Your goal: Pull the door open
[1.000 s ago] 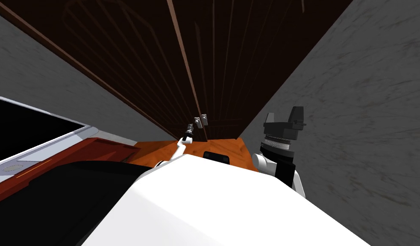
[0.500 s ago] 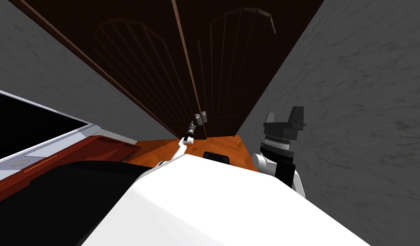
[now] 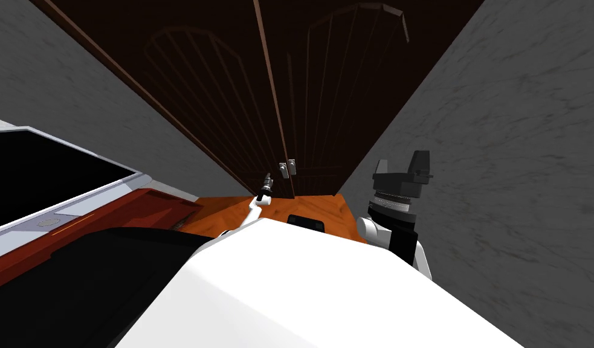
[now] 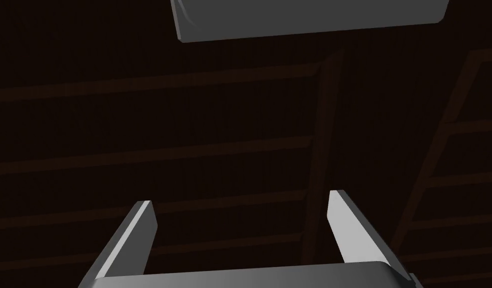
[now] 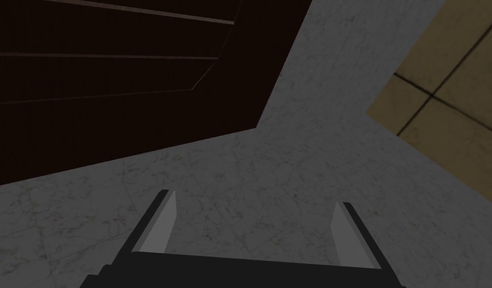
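Left gripper (image 4: 239, 197) up at the dark brown panelled door (image 3: 229, 103), blades spread wide!
The flat grey bar handle (image 4: 310, 20) sits just ahead of the fingertips, apart from them, by the seam where the two door leaves meet. Over on the other side, the right gripper (image 3: 404, 164) is raised beside the grey marbled wall (image 3: 519, 151), its blades parted as well.

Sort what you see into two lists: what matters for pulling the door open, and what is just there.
For the job: dark brown panelled double door; its flat grey handle; left end effector, open, short of that handle.
Just there: right end effector, open, by the grey marbled wall; orange floor; red-brown ledge.
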### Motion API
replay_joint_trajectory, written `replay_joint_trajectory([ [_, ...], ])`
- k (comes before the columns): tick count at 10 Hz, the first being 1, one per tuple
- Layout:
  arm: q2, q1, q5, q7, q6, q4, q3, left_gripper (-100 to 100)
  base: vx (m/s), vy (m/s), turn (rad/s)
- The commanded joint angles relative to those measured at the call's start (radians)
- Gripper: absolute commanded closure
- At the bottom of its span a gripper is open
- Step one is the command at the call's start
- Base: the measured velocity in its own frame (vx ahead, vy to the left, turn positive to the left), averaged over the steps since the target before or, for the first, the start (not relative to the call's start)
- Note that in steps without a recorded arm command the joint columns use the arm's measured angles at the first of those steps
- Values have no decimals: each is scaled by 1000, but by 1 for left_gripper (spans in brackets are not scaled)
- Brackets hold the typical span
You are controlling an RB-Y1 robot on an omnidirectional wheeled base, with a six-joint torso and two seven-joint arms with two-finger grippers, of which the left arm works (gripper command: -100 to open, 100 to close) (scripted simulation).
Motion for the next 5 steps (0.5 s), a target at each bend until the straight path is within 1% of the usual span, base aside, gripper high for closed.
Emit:
replay_joint_trajectory([
  [1,0,-9,0,1,-13,16,0,-100,166,41,-48],
  [3,-8,-25,-2,0,-15,13,-9,-100,189,16,-92],
  [4,-13,-35,-3,0,-16,11,-16,-100,198,-16,-97],
  [5,-21,-49,-6,-1,-17,6,-27,-100,211,-77,-186],
])
